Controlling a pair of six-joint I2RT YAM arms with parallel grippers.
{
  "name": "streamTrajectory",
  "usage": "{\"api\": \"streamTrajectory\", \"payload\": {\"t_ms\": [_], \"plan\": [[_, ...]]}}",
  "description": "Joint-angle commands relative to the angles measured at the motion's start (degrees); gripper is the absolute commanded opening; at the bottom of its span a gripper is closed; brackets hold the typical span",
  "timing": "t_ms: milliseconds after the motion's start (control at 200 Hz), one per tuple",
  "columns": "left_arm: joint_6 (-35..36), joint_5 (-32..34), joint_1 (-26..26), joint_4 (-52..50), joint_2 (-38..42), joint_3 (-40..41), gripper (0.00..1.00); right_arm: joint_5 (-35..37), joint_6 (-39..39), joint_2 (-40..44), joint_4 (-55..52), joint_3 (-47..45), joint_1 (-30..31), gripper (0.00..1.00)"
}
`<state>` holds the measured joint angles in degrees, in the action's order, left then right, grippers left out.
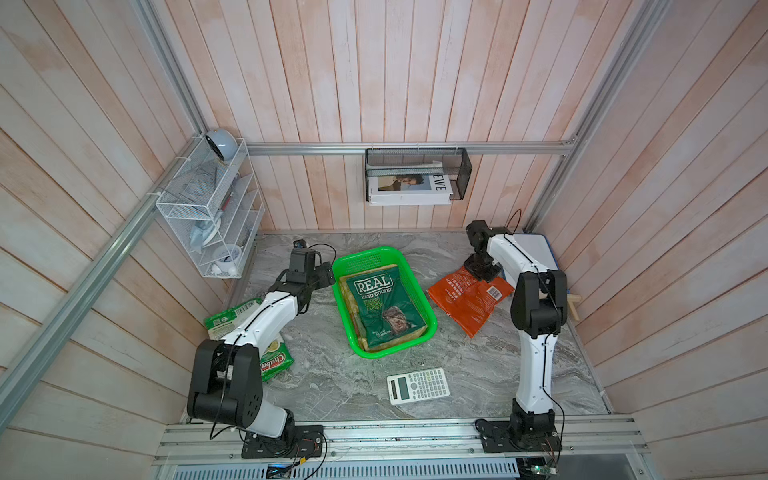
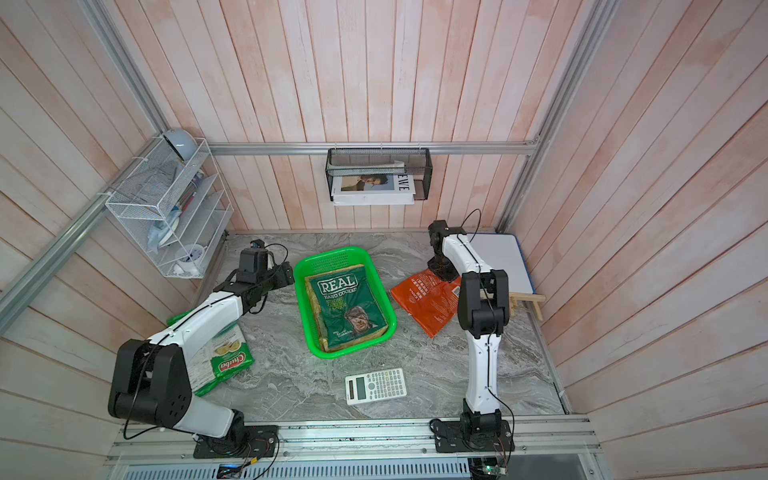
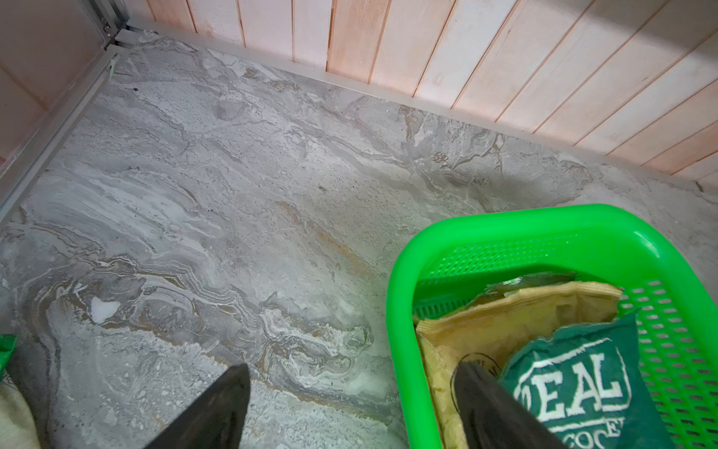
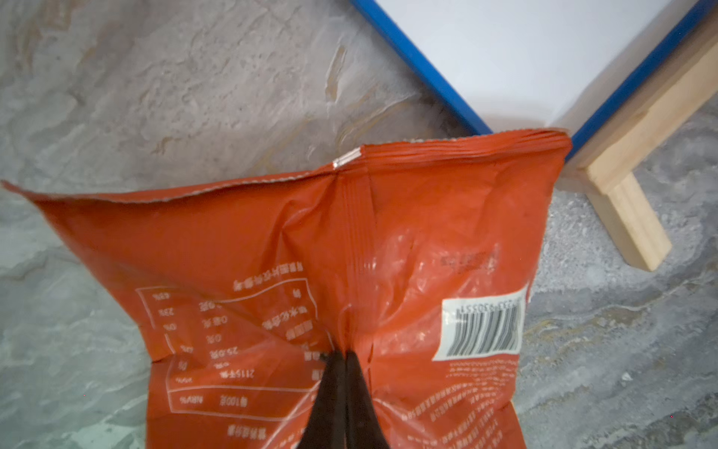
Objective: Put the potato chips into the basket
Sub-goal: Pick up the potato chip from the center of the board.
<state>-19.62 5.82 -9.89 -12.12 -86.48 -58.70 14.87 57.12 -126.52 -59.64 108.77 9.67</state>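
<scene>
2 bags, REAL bag [image 1: 384, 307] over tan bag [image 3: 524, 311], lie in the basket [image 1: 365, 252]. The right end effector [image 4: 342, 357] pinches the orange bag [image 1: 465, 303] on the bench [image 1: 332, 386]. The Chuba bag [image 1: 276, 361] waits, and the left end effector [image 3: 351, 367] gapes wide, empty.

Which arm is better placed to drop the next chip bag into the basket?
Right. The right tool is shut on the orange bag beside the basket. The left tool is open and empty.

"REAL HAND COOKED" on dark green chip bag [image 1: 384, 309] just beside left gripper [image 1: 329, 277]; "Chuba" on white-green bag [image 1: 275, 360]; "EWE" on magazine [image 1: 409, 188]; orange bag [image 4: 388, 241] barcode digits partly readable.
</scene>
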Motion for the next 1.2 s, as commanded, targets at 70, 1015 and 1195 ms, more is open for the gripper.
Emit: {"api": "streamTrajectory", "payload": {"t_ms": [70,1015,1195], "plan": [[-0.42,-1.89,0.23,1.37,-0.41,-0.61,0.88,5.88,-4.63,6.5,0.29,-2.89,1.56,0.0],[-4.88,4.81,0.88,-7.13,8.33,0.22,0.86,22.11,-32.36,24.55,33.66,-10.15,32.03,0.0],[-4.21,7.7,1.52,-9.41,15.68,3.63,0.87,16.64,-32.67,14.61,34.03,-6.33,36.42,0.0]]}}
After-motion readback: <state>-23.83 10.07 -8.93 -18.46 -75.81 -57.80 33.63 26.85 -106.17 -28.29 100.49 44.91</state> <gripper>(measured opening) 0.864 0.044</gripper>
